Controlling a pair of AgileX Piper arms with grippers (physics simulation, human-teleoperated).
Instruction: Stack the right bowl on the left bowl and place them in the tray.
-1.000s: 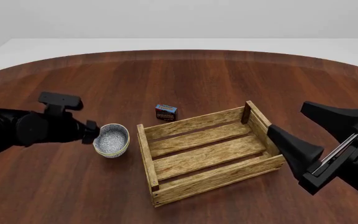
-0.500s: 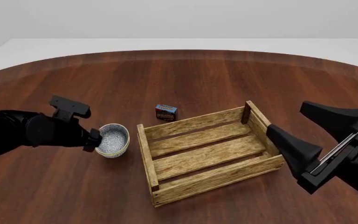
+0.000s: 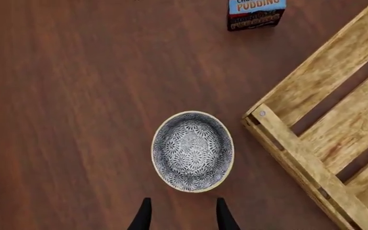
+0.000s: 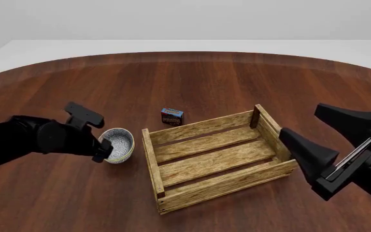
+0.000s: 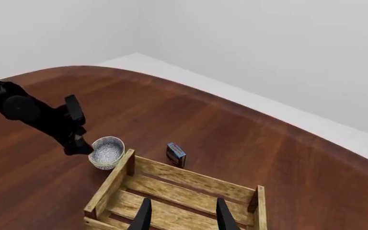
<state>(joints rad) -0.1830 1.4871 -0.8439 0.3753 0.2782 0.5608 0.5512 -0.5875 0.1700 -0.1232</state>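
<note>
One speckled whitish-grey bowl (image 4: 117,144) stands on the table left of the tray (image 4: 149,159). In the left wrist view the bowl (image 3: 192,151) lies just ahead of my left gripper (image 3: 184,218), which is open and apart from it. In the front view my left gripper (image 4: 102,152) is at the bowl's near-left side. My right gripper (image 4: 298,121) is open and empty, raised by the tray's right end. The right wrist view shows my right gripper (image 5: 182,215), the tray (image 5: 190,179) and the bowl (image 5: 107,151).
A small dark blue-red pudding box (image 4: 172,116) stands behind the tray's far-left corner, also seen in the left wrist view (image 3: 256,13) and the right wrist view (image 5: 176,154). The tray's far-left corner post (image 3: 260,115) is close to the bowl. Nothing lies in the tray.
My left gripper has swung from the bowl's left rim down towards its near-left side, and the arm has shifted right. The bowl has stayed put. The right arm has barely moved.
</note>
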